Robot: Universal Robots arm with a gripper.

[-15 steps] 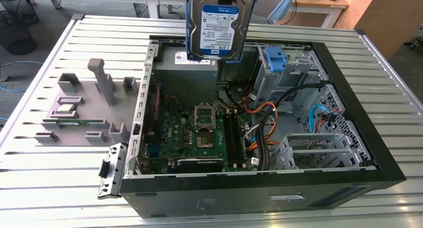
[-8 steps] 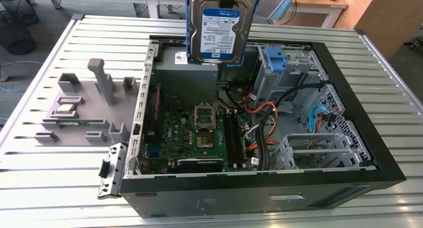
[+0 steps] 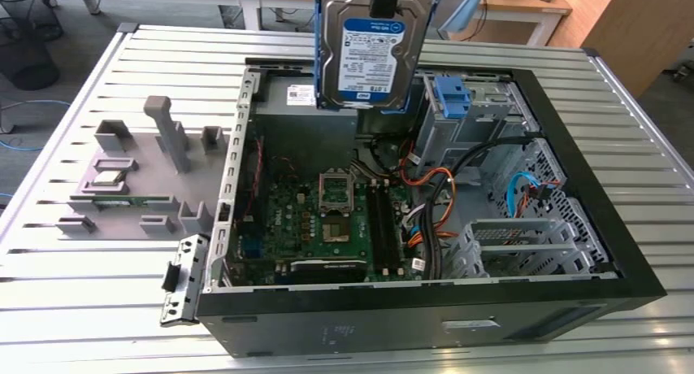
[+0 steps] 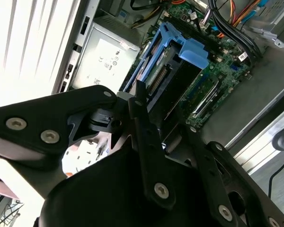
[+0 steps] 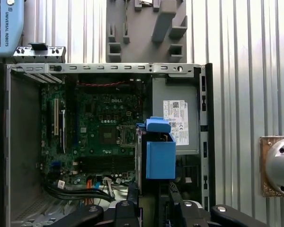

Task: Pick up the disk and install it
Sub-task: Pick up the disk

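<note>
We see the gripper [image 3: 388, 2] reaching straight down, pinching the disk [image 3: 369, 57] by its top edge. The disk hangs upright, label facing out, above the open computer case [image 3: 434, 309].

Ribbed metal table [image 3: 87, 309]; grey floor [image 3: 81, 32]; wooden desks [image 3: 531, 4], mesh bin [image 3: 28, 45] behind.

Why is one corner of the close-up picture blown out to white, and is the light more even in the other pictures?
In the second wrist view, glare washes the slatted table out to white, while the pincer gripping the disk stays dark. In the exterior view the light is even, with soft shadow inside the computer case. In the first wrist view the table's slats shine brightly.
</note>
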